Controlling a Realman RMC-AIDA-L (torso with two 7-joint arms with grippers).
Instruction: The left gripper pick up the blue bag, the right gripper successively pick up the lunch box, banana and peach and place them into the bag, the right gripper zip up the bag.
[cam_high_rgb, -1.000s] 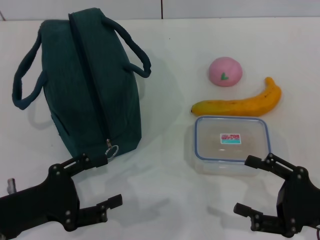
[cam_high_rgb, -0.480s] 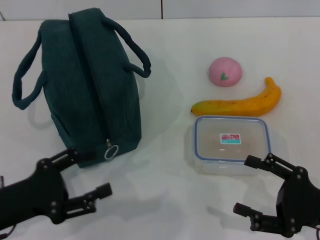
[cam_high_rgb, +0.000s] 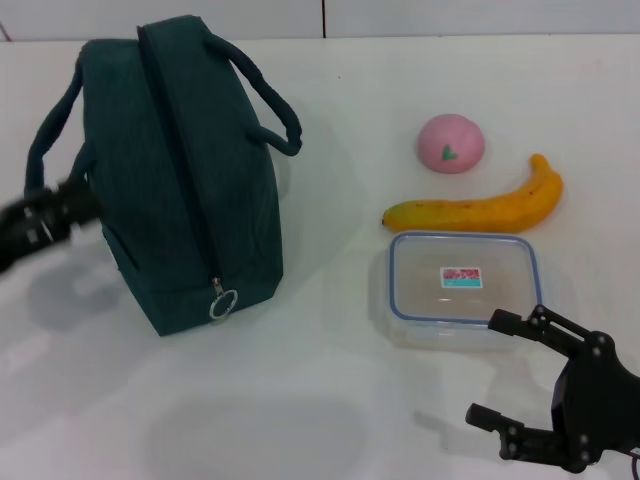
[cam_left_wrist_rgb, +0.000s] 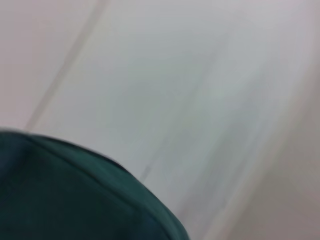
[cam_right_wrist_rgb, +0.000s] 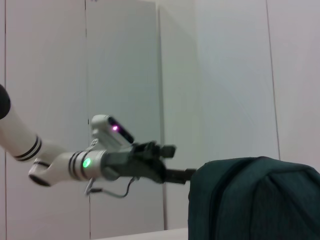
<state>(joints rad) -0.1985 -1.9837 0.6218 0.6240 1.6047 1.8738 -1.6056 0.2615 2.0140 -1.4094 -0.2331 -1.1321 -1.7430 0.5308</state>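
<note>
Head view: a large dark teal fabric lunch bag (cam_high_rgb: 175, 170) with two loop handles stood zipped on the white bench (cam_high_rgb: 330, 400), its ring pull hanging at the near end. To its right and well apart lay a round pink toy peach (cam_high_rgb: 451, 143), a curved yellow banana (cam_high_rgb: 478, 205) and, nearest the robot, a clear rectangular lunch box with a blue-rimmed lid (cam_high_rgb: 463, 287). The left pincer (cam_high_rgb: 45, 222), blurred, sat against the bag's left side by the handle; its fingers were apart. The right pincer (cam_high_rgb: 507, 370) hung low at the near right, its fingers spread apart and holding nothing.

Left wrist view: only a blurred corner of the teal bag (cam_left_wrist_rgb: 75, 195) against a pale wall.

Right wrist view: the left arm (cam_right_wrist_rgb: 100, 160) reached in toward the bag (cam_right_wrist_rgb: 255, 197).
</note>
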